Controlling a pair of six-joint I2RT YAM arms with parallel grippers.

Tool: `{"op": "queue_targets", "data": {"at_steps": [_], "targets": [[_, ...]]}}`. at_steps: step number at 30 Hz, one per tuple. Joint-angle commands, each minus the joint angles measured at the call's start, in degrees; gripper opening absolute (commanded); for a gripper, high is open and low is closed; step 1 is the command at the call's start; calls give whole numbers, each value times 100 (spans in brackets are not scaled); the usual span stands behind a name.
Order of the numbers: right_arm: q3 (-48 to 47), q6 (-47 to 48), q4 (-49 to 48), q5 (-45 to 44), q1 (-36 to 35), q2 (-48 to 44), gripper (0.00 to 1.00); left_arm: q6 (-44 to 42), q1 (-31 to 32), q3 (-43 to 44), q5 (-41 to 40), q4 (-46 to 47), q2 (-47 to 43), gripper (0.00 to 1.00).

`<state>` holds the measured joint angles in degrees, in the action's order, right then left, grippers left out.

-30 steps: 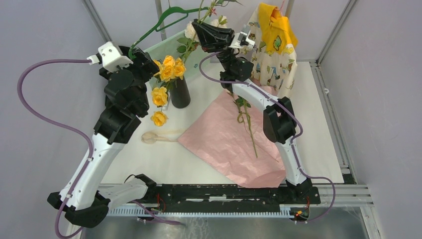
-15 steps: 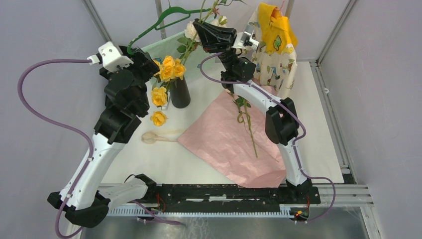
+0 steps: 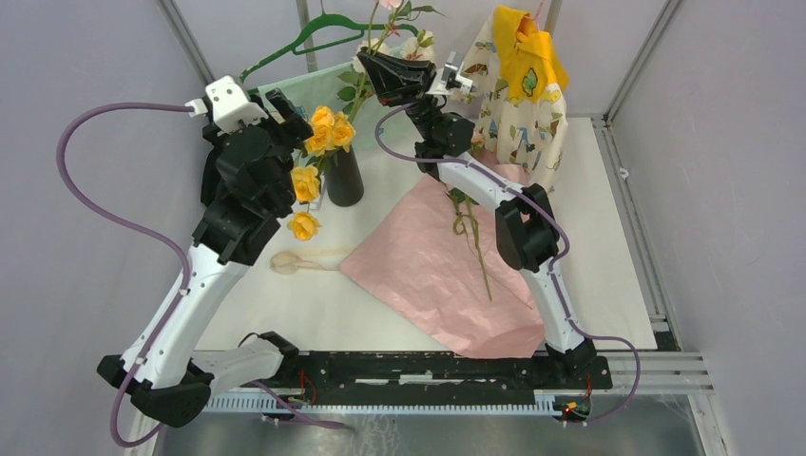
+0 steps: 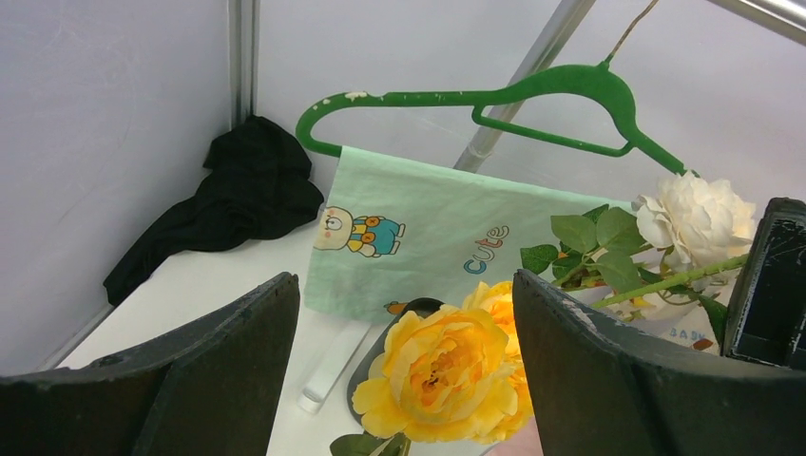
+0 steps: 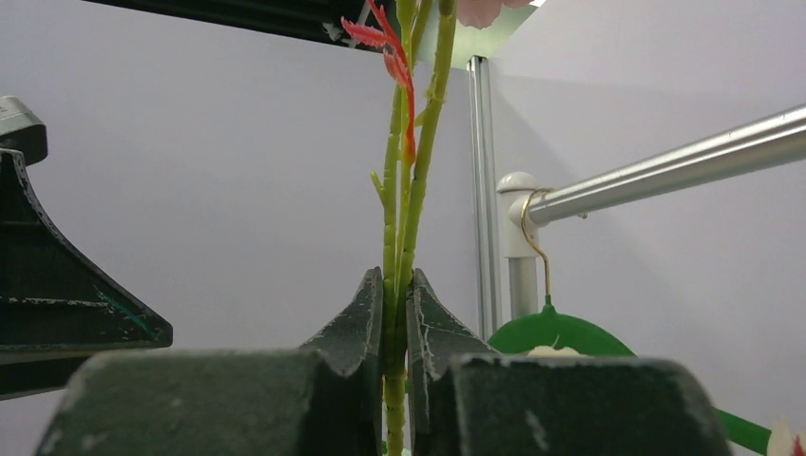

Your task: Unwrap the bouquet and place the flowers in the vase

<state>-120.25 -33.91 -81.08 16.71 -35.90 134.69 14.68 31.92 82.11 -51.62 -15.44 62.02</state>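
Right gripper (image 5: 392, 285): jaws clenched tight on two thin green rose stems (image 5: 404, 209), which run straight up between the pads. A small red sprig shows near the top. The gripper is raised high at the back of the table (image 3: 608, 237), above and a little right of the vase (image 3: 344, 176). A cream rose (image 4: 694, 218) with leaves sits close by it.

Left gripper (image 4: 404, 285): jaws spread wide, nothing between them. It hangs just left of the vase, level with the blooms.

Vase: black, upright, back-left part of the table. A cluster of yellow roses (image 3: 323, 130) stands in its mouth. Two more yellow heads sit lower on its left side; I cannot tell whether they droop from the vase or lie beside it.

Near the vase, toward the front: a wooden spoon (image 3: 304, 259), loose on the table. Just right of it the pink paper (image 3: 428, 266) is spread flat, with one leafy stem (image 3: 472, 237) lying on it under the right arm.

Back wall: a green hanger (image 3: 323, 33) carrying a mint cloth (image 4: 428, 247), a black cloth bundle (image 4: 238, 190) in the left corner, and a printed child's shirt (image 3: 521, 85) hanging at right.
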Motion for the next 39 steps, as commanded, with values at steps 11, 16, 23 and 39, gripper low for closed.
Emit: {"op": "queue_targets", "data": {"at_steps": [11,16,23,39], "targets": [[707,-306,136,372,-82,114,1,-145,7,51,-131,260,-41,88],[687,-308,491,485,-178,336,0,-98,7,50,-120,223,-65,88],[859,-249,978,608,-272,448,12,-70,7,58,-100,226,-104,88],[2635,53,703,579,-233,-630,98,-22,8,174,4,122,-32,88]]}}
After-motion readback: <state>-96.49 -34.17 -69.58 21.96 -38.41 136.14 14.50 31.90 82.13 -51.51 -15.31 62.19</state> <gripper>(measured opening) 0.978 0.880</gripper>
